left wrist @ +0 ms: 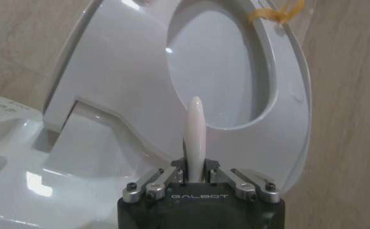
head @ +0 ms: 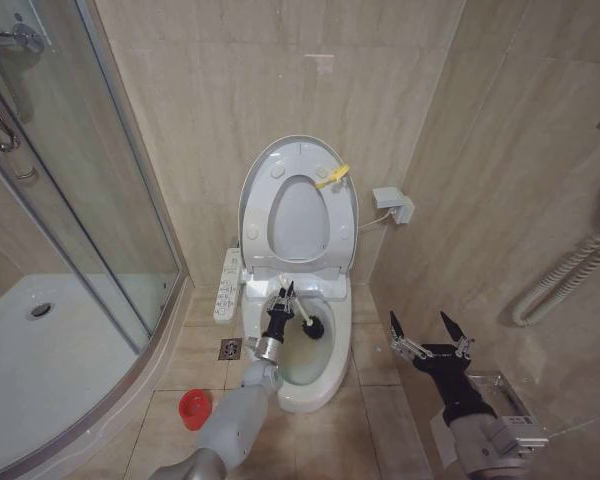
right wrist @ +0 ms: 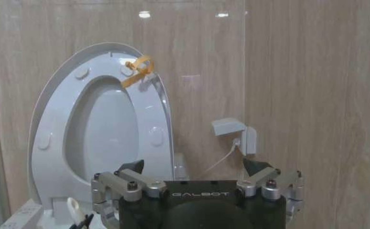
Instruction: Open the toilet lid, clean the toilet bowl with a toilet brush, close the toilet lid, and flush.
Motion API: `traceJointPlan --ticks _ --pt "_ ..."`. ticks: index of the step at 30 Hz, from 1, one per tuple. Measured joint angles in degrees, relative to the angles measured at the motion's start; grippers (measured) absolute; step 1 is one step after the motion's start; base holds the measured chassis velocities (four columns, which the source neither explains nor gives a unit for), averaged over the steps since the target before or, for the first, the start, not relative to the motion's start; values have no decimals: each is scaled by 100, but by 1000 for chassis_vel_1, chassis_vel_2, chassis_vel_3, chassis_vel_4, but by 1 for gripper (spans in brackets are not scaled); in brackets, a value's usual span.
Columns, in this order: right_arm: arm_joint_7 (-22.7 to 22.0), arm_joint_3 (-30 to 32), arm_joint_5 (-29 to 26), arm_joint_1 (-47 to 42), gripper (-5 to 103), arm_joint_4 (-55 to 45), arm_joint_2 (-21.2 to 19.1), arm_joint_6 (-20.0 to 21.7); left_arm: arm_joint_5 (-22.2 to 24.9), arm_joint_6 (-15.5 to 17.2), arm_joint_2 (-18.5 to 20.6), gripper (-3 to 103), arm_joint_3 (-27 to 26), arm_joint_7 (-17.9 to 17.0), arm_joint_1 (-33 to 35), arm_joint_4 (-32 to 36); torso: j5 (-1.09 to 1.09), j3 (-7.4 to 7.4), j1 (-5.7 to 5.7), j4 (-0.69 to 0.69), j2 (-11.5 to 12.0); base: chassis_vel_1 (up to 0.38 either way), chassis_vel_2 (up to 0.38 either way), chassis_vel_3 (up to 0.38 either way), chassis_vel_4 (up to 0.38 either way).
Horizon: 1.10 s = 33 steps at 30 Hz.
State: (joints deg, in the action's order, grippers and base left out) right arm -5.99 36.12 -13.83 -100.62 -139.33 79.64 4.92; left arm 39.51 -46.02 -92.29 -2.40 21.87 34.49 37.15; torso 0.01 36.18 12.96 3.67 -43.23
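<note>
The toilet lid (head: 298, 222) stands upright against the wall with the seat ring (head: 260, 215) raised against it and a yellow clip (head: 332, 177) at its rim. Below lies the toilet bowl (head: 334, 372), uncovered. My left gripper (head: 283, 298) is over the bowl, shut on the pale handle of the toilet brush (left wrist: 195, 126). The brush's dark head (head: 315, 328) is down inside the bowl. My right gripper (head: 427, 325) hangs open and holds nothing, to the right of the toilet, apart from it; the right wrist view shows it (right wrist: 194, 167) facing the lid (right wrist: 105, 129).
A red brush holder (head: 193, 407) stands on the floor left of the bowl. The glass shower enclosure (head: 80, 200) and white shower tray (head: 40, 340) take up the left. A bidet control panel (head: 227, 285) flanks the bowl. A wall box (head: 395, 205) and hose (head: 565, 275) are on the right.
</note>
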Motion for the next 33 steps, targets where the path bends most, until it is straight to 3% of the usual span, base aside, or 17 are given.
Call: traceJointPlan --ticks 9,14,29,33 --pt "0 0 0 0 100 0 0 0 -470 191 410 18 -31 -47 357 523 -1 0 0 0 0 0 0 0 0" --pt "1 0 0 0 100 0 0 0 252 916 799 18 142 -504 1004 1723 -2 -1 0 -2 0 0 0 0 0" --pt "0 0 0 0 100 0 0 0 1082 1541 1019 18 184 -1247 2267 3469 0 -1 0 -1 0 0 0 0 0" --pt "0 0 0 0 100 0 0 0 1198 1624 1074 18 166 -1309 2578 3715 0 -1 -1 -2 0 0 0 0 0"
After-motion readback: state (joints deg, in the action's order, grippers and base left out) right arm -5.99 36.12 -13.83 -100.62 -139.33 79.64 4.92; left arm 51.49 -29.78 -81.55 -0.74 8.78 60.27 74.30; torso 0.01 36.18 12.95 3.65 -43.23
